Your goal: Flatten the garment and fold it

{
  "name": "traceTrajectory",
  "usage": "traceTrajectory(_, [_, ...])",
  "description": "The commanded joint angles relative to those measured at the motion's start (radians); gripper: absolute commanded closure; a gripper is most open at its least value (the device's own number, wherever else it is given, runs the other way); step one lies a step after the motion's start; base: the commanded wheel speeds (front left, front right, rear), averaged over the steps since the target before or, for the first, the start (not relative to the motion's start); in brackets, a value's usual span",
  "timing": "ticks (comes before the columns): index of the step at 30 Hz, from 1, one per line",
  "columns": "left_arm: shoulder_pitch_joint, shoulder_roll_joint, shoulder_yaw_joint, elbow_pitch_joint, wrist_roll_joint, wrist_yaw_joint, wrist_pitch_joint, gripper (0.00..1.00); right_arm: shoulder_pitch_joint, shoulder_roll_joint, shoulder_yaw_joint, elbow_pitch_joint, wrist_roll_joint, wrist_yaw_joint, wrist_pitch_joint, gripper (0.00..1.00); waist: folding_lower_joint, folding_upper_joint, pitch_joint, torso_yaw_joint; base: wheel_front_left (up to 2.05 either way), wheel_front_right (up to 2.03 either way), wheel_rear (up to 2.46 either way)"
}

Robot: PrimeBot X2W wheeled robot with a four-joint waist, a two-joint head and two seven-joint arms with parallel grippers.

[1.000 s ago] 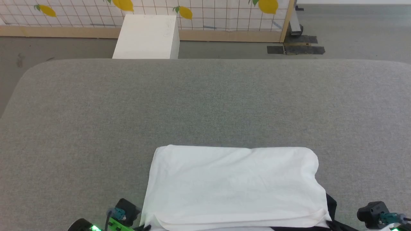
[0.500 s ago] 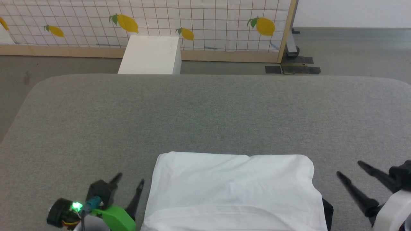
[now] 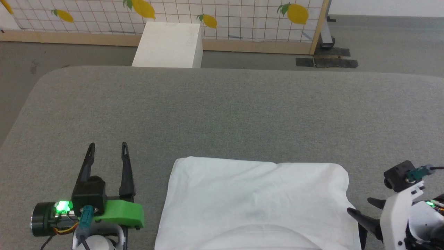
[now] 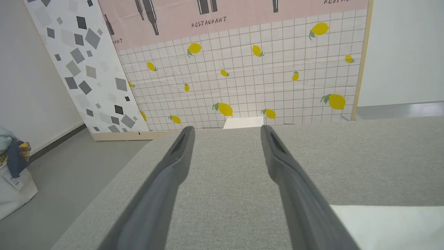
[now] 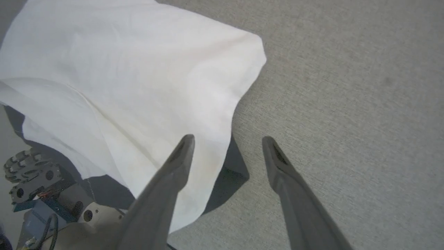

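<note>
Garment [image 3: 256,198] is lying folded, white side up, at the gray bench's [image 3: 222,111] near edge; left jaws are hovering released beside it, right jaws are gaping empty at its right edge.

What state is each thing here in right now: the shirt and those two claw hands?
garment: folded into a white rectangle, lying on the grey surface, black cloth peeking out at its right edge.
left gripper: open, empty, beside the garment, apart from it.
right gripper: open, empty, at the garment's right edge.
</note>
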Motion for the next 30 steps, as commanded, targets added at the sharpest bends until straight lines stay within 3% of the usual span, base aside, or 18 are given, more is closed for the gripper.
traceTrajectory(1, [0.029,-0.028,0.036,-0.003,0.040,-0.014,-0.004,0.00,-0.032,0.021,0.015,0.024,0.001,-0.002,0.003,0.00,0.0001,-0.0001,0.024,0.015,0.00,0.00,0.00])
traceTrajectory(7, [0.094,-0.154,0.185,0.029,0.162,-0.108,-0.004,0.00,-0.092,0.093,0.108,0.183,-0.050,-0.002,-0.032,0.00,0.0001,-0.0001,0.055,0.028,0.00,0.00,0.00])
traceTrajectory(14, [0.122,-0.271,0.326,0.088,0.277,-0.243,-0.004,0.00,-0.087,0.161,0.261,0.347,-0.023,-0.002,-0.088,0.00,0.0001,-0.0001,0.070,0.023,0.00,0.00,0.00])
traceTrajectory(15, [0.121,-0.278,0.336,0.091,0.289,-0.254,-0.004,0.00,-0.090,0.162,0.266,0.355,-0.017,-0.002,-0.103,0.14,0.0001,-0.0001,0.069,0.022,0.00,0.00,0.00])
traceTrajectory(16, [0.121,-0.284,0.345,0.094,0.301,-0.265,-0.004,0.00,-0.094,0.164,0.270,0.362,-0.011,-0.002,-0.117,0.69,0.0001,-0.0001,0.068,0.019,0.00,0.00,0.00])
traceTrajectory(17, [0.121,-0.291,0.357,0.099,0.315,-0.277,-0.004,0.00,-0.102,0.162,0.275,0.366,-0.004,-0.002,-0.134,1.00,0.0001,-0.0001,0.067,0.015,0.00,0.00,0.00])
traceTrajectory(25, [0.133,-0.332,0.432,0.095,0.385,-0.320,-0.004,0.00,-0.180,0.100,0.235,0.328,0.010,-0.002,-0.275,1.00,0.0001,-0.0001,0.044,-0.027,0.00,0.00,0.00])
traceTrajectory(30, [0.136,-0.349,0.465,0.081,0.408,-0.341,-0.004,0.00,-0.185,0.002,0.176,0.304,0.022,-0.002,-0.283,1.00,0.0001,-0.0001,0.045,-0.054,0.00,0.00,0.00])
